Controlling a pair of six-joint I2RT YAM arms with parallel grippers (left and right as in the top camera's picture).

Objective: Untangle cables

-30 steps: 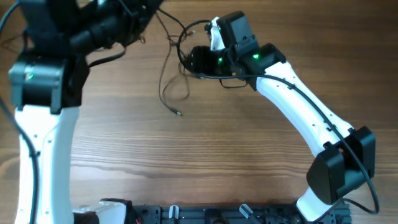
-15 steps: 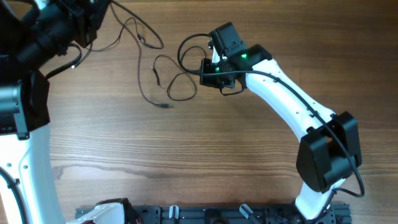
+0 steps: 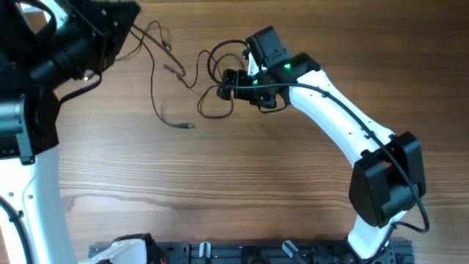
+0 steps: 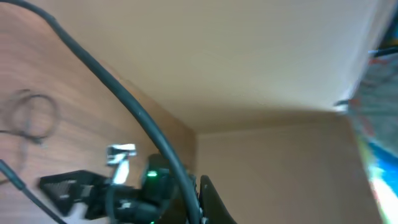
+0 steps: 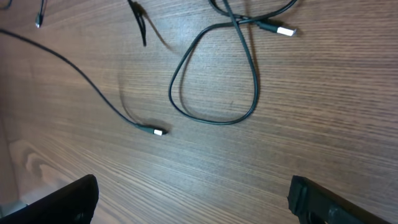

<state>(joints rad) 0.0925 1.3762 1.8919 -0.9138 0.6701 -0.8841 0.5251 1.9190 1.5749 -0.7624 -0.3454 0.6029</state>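
The cables [image 3: 157, 88] are thin dark wires strewn over the wooden table at the upper middle. Their upper strands rise to my left gripper [image 3: 130, 17] at the top left, which is shut on them. One strand hangs down and ends in a small plug [image 3: 189, 126]. A loop [image 3: 213, 107] lies just below my right gripper [image 3: 222, 83]. In the right wrist view the loop [image 5: 214, 81] and two silvery-tipped plugs [image 5: 285, 30] [image 5: 158, 131] lie on the wood ahead of my right gripper [image 5: 202, 200], which is open wide with nothing between its fingers [image 5: 67, 202].
The left wrist view is blurred; it shows a black cable held in my left gripper, close to the camera, a faint wire loop [image 4: 31, 118] on the table and the right arm [image 4: 134, 190] beyond. A black rail [image 3: 242, 253] runs along the table's front edge.
My right gripper has opened wide from half open. The left arm has swung leftwards with the upper strands, dragging the hanging strand and its plug to the left.
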